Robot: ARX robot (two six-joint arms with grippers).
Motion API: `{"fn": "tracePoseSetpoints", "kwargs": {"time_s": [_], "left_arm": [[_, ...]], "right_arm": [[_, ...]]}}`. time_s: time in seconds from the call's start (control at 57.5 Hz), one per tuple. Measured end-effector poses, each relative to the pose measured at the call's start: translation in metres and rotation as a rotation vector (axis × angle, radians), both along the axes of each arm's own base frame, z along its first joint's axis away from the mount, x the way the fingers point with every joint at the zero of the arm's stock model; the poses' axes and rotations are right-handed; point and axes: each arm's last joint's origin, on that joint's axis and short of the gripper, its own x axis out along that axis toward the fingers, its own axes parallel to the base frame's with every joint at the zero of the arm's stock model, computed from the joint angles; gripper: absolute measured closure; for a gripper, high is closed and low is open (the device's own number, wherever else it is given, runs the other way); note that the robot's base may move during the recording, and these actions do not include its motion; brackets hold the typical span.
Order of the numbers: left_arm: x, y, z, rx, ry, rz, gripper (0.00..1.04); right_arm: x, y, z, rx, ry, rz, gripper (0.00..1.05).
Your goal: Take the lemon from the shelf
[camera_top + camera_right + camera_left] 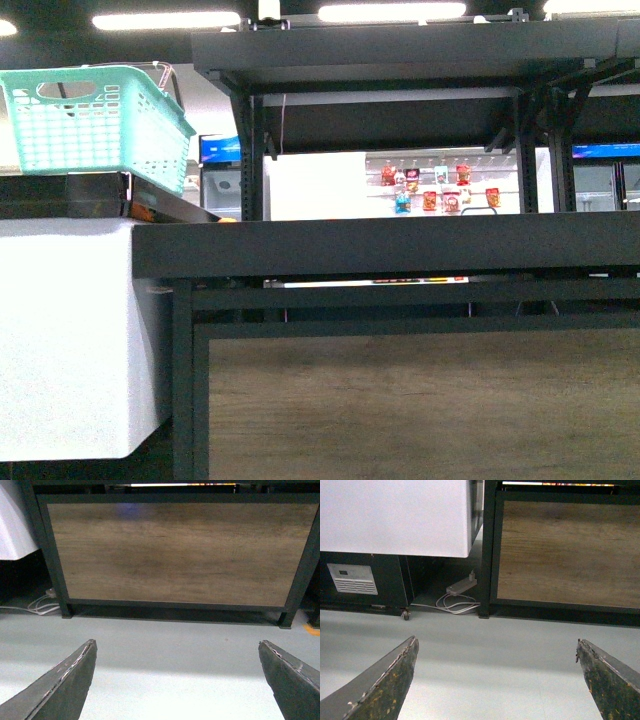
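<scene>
- Yellow-orange sliver (226, 217) just above the 9 o'clock end of the shelf (380, 250) tray rim. It could be the lemon, but it's too small to tell, and the rim hides what's on the tray.
- Lemon look: no shape or surface readable from here.
- Handling, my guess: light and firm, with a waxy rind that's a bit slippery, and it rolls. Pinch it across the short middle, not the ends.
- Shelf: black metal, with a wood panel (420, 400) below at 6 o'clock.
- Teal basket (100, 125) at 10 o'clock, on the neighbouring unit.
- Left gripper (496, 650): jaws wide apart, nothing between them, low over the grey floor.
- Right gripper (176, 650): same, spread and empty, facing the wood panel.
</scene>
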Motion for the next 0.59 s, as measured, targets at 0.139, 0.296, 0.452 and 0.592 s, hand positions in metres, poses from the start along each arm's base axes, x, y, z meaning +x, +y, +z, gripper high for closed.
{"fn": "tracePoseSetpoints", "kwargs": {"time_s": [0.139, 0.296, 0.452, 0.592], "left_arm": [[0.0, 0.0, 0.0, 0.0, 0.0, 0.0, 0.08], [0.0, 0.0, 0.0, 0.0, 0.0, 0.0, 0.08], [0.0, 0.0, 0.0, 0.0, 0.0, 0.0, 0.08], [0.0, 0.0, 0.0, 0.0, 0.0, 0.0, 0.08]], "right_arm": [[0.0, 0.0, 0.0, 0.0, 0.0, 0.0, 0.07], [0.0, 0.0, 0.0, 0.0, 0.0, 0.0, 0.07], [0.0, 0.0, 0.0, 0.0, 0.0, 0.0, 0.07], [0.0, 0.0, 0.0, 0.0, 0.0, 0.0, 0.07]]}}
